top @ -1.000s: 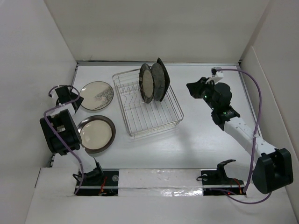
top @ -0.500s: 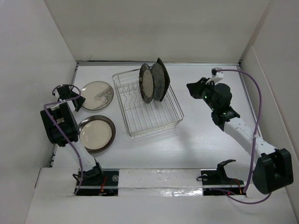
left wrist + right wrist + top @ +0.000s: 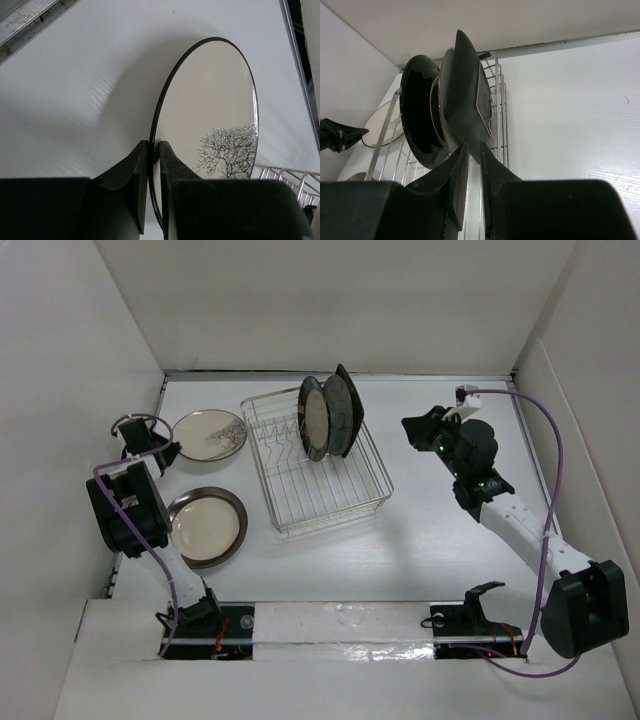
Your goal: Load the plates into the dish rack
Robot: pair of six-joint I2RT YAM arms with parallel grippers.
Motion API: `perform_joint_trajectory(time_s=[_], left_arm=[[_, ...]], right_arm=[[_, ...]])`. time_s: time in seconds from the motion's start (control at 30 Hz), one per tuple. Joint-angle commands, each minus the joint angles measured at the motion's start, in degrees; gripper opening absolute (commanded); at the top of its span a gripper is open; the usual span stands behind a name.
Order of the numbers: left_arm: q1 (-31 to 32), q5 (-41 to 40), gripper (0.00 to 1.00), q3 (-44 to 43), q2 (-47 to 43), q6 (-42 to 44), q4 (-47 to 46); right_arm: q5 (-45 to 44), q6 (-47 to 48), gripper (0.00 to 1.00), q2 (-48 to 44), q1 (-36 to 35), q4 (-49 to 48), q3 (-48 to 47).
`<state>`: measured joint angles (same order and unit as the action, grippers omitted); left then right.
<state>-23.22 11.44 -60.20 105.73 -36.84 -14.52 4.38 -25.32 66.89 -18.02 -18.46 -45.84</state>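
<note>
My left gripper [image 3: 166,448] [image 3: 154,145] is shut on the near-left rim of a round cream plate with a black tree pattern [image 3: 212,433] [image 3: 215,105] and holds it tilted, left of the dish rack [image 3: 320,475]. A square dark plate [image 3: 348,408] [image 3: 465,95] and round plates [image 3: 315,418] [image 3: 417,110] stand upright at the rack's far end. A round cream plate with a brown rim [image 3: 205,528] lies flat on the table at the near left. My right gripper [image 3: 412,427] [image 3: 474,146] is shut and empty, right of the rack, pointing at the standing plates.
White walls enclose the table on the left, back and right. The rack's near half [image 3: 330,495] holds only wire dividers. The rack's wire edge shows at the lower right of the left wrist view [image 3: 282,174].
My left gripper has raised the tree-pattern plate's rim, so the plate now sits tilted and a little farther back. The right arm has barely moved.
</note>
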Motion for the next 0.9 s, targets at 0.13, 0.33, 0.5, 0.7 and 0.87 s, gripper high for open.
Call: perform_joint_trajectory(time_s=[0.13, 0.33, 0.5, 0.7, 0.87], left_arm=[[0.11, -2.04, 0.00, 6.23, -12.63, -1.64, -5.85], [0.11, -6.17, 0.00, 7.47, -20.19, 0.19, -9.11], [0.11, -8.18, 0.00, 7.65, -23.64, 0.98, -10.26], [0.11, -10.83, 0.00, 4.49, -28.56, 4.32, -8.95], [0.81, -10.48, 0.00, 1.94, -32.52, 4.23, -7.55]], right_arm=[[-2.45, 0.71, 0.21, -1.15, -1.92, -2.46, -0.65], [-2.98, 0.89, 0.21, -1.33, -1.93, -2.37, -0.74], [-2.28, 0.80, 0.21, -0.98, -2.46, -2.64, -0.91], [1.68, 0.98, 0.46, 0.34, -2.46, -2.99, -1.62], [4.58, 0.71, 0.68, 0.25, -2.98, -3.69, -1.97]])
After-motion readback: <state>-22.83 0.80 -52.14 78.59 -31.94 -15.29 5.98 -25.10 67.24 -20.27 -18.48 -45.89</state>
